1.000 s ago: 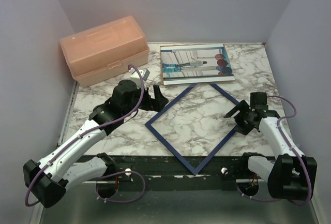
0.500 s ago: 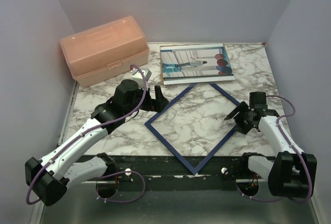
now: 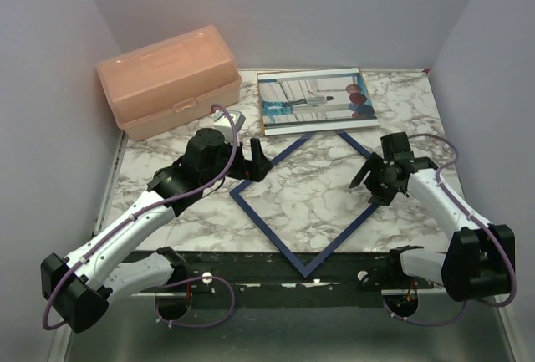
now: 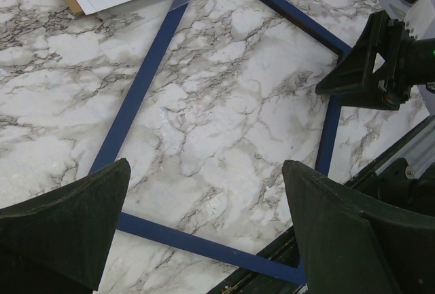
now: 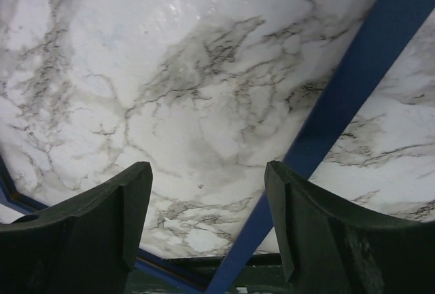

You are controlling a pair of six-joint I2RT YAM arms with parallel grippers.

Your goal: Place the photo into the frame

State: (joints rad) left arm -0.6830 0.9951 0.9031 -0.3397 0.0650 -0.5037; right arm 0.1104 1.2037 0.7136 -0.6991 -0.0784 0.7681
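So the frame (image 3: pixel 267 235) lay navy side up like a diamond at the desk's (image 3: pixel 410 111) near edge. Our left hand (image 3: pixel 250 162) hung spread wide by its left corner. Our right hand (image 3: pixel 376 180) was spread over its right edge, holding nothing. The photo (image 3: pixel 313 103) lay behind the far corner.

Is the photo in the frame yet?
Out. The photo lies on the table past the frame; only marble shows inside it.

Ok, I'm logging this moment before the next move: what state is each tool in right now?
Left tool: open, holding nothing.
Right tool: open, holding nothing.
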